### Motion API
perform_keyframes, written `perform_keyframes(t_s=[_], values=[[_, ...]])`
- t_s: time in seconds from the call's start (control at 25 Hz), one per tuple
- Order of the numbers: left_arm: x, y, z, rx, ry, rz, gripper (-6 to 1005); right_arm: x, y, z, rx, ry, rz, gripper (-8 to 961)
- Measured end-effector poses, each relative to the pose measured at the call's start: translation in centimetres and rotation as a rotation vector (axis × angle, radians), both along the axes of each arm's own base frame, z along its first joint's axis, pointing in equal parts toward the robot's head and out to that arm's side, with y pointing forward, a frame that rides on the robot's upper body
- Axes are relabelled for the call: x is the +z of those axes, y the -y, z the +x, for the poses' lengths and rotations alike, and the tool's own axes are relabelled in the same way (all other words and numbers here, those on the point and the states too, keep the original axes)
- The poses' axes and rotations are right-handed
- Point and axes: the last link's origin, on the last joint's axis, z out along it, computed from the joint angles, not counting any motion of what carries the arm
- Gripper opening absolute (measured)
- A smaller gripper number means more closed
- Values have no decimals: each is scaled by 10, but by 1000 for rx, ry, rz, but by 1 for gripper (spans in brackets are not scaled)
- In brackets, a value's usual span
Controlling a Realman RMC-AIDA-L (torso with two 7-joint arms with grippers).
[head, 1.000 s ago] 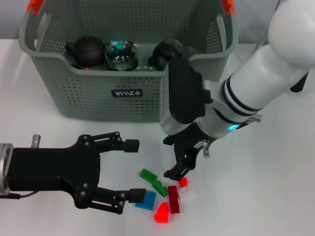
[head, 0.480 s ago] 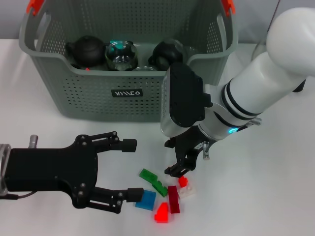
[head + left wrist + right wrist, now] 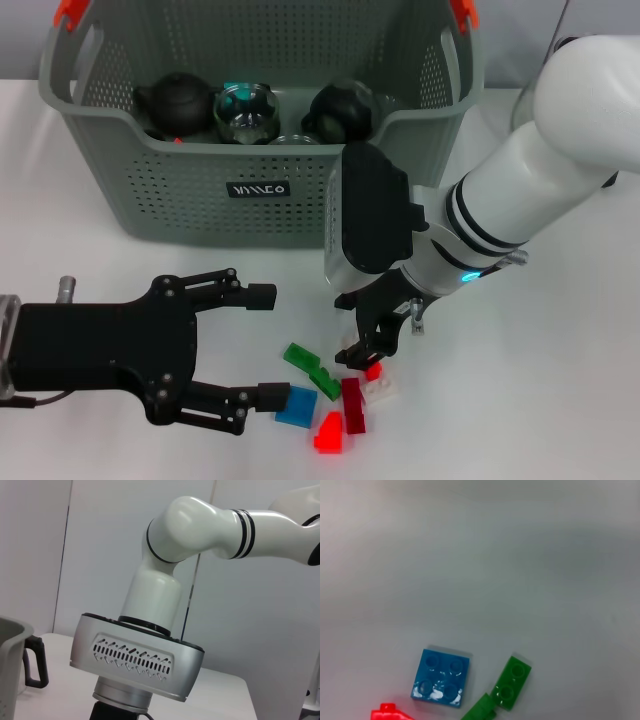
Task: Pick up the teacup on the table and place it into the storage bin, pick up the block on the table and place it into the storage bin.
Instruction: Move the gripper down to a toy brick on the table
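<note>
Several small blocks lie on the white table in front of the storage bin (image 3: pixel 200 205): two green ones (image 3: pixel 298 356), a blue one (image 3: pixel 296 407), a bright red one (image 3: pixel 328 433), a dark red one (image 3: pixel 352 405), a white one (image 3: pixel 381 390) and a tiny red one (image 3: pixel 372 369). My right gripper (image 3: pixel 358 352) hangs just above the tiny red block. Its wrist view shows the blue block (image 3: pixel 441 684) and a green block (image 3: pixel 512 690). My left gripper (image 3: pixel 268 345) is held open on its side, well above the table. No teacup shows on the table.
Inside the bin sit a black teapot (image 3: pixel 178 103), a clear glass vessel (image 3: pixel 243 108) and another dark round vessel (image 3: pixel 340 108). The left wrist view shows the right arm (image 3: pixel 200 520) and a grey pot with a black handle (image 3: pixel 35 660).
My right gripper has come down slightly, closer to the tiny red block. The left gripper has stayed still. The blocks have not moved.
</note>
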Motion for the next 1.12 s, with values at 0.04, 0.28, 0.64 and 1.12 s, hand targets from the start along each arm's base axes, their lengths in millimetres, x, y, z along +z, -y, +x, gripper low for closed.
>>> perform_keyframes(t_s=[0.04,0.28,0.64,1.12], values=[[0,0,0,0,0,0,950,0,0,0,0,1,-1,715],[-1,1,0,3,3,-2,950,0,0,2,-2,2,0,714],[-1,1,-1,7,5,-4,950,2,-1,4,-1,7,6,714],[-3,1,-1,12,14,-13,949,2,1,3,0,22,-13,676]])
